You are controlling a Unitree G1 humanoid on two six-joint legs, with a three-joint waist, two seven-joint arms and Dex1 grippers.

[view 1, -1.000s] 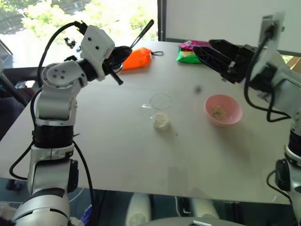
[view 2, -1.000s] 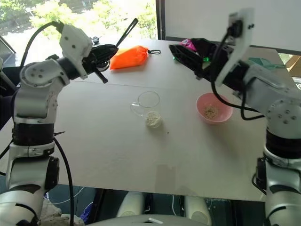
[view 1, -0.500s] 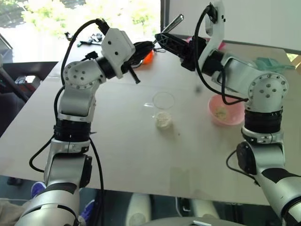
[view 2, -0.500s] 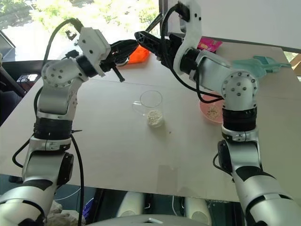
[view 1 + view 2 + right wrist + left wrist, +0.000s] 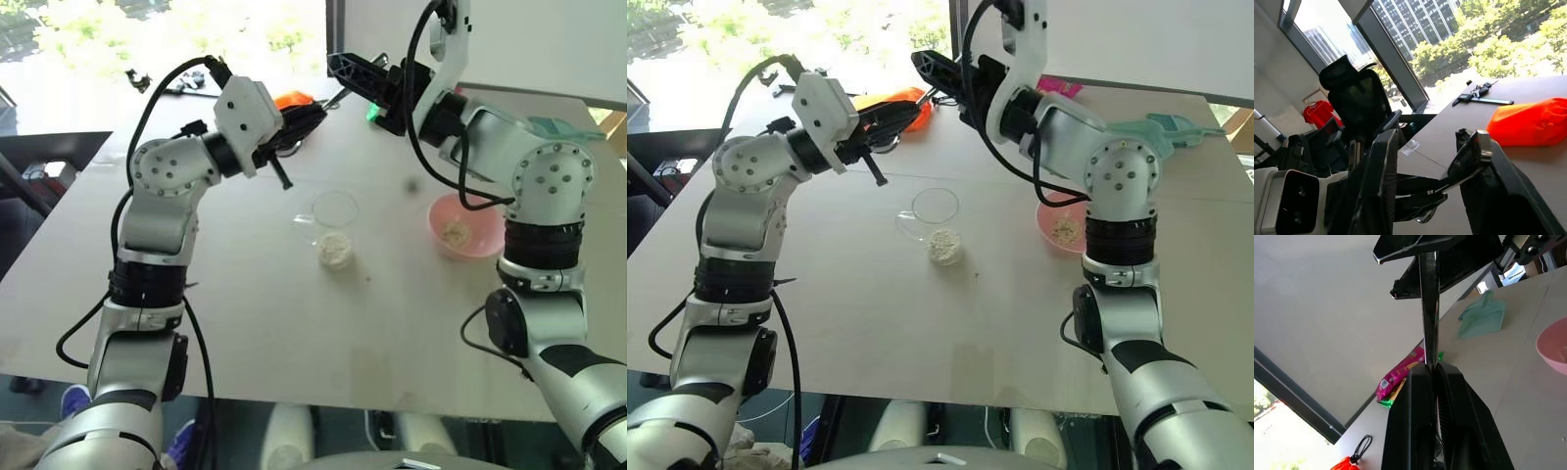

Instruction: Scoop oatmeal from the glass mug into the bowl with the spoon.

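My left gripper (image 5: pixel 299 119) is shut on the spoon (image 5: pixel 1428 308), held above the far side of the table with its slim silver handle pointing away. My right gripper (image 5: pixel 338 67) has reached across to it. Its fingers (image 5: pixel 1476 147) stand a little apart around the handle's end, and one of them touches the handle. The glass mug (image 5: pixel 335 211) stands mid-table with oatmeal (image 5: pixel 336 250) in its bottom. To its right sits the pink bowl (image 5: pixel 490 217), holding a few flakes. Both grippers are well above and behind the mug.
An orange pouch (image 5: pixel 1533 122) lies at the far edge behind the grippers. Pink and green snack packs (image 5: pixel 1400 382) and a teal dustpan (image 5: pixel 1161 132) lie at the far right. Keys and a black tool (image 5: pixel 1481 93) lie near the window.
My right arm has swung left across the table to the spoon's handle, and its jaws have narrowed around the handle's end. My left gripper has shifted slightly right with the spoon.
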